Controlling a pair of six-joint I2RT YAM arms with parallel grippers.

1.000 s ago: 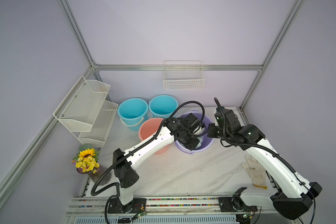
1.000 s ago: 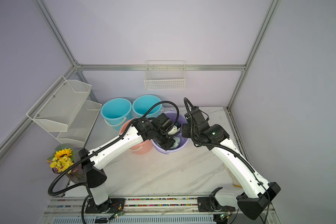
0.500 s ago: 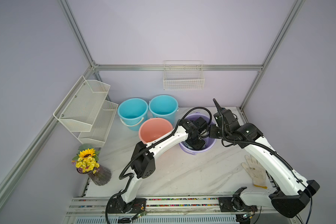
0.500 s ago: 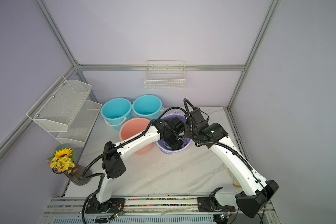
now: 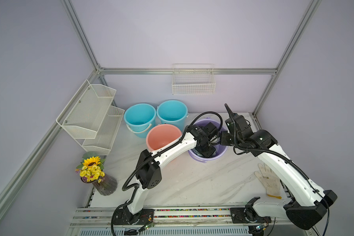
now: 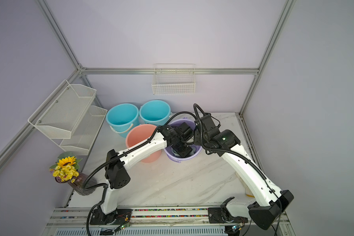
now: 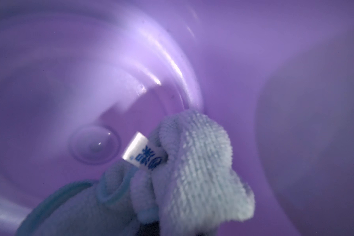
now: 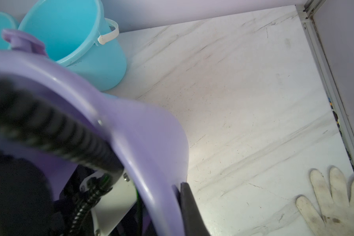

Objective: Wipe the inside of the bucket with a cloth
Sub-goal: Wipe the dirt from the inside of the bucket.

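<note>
Two clamped grips: left end effector (image 5: 206, 152) has pushed the cloth (image 7: 192, 173) further in (wiping underway), right end effector (image 8: 178, 191) pins the bucket (image 8: 151, 132).

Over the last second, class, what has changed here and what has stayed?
The left arm swung its elbow forward and pushed the left gripper, shut on the cloth, further across inside the purple bucket, towards the right arm. Nothing was grasped or released. The right gripper stays clamped on the bucket's rim; the pink bucket and the glove have not moved.
</note>
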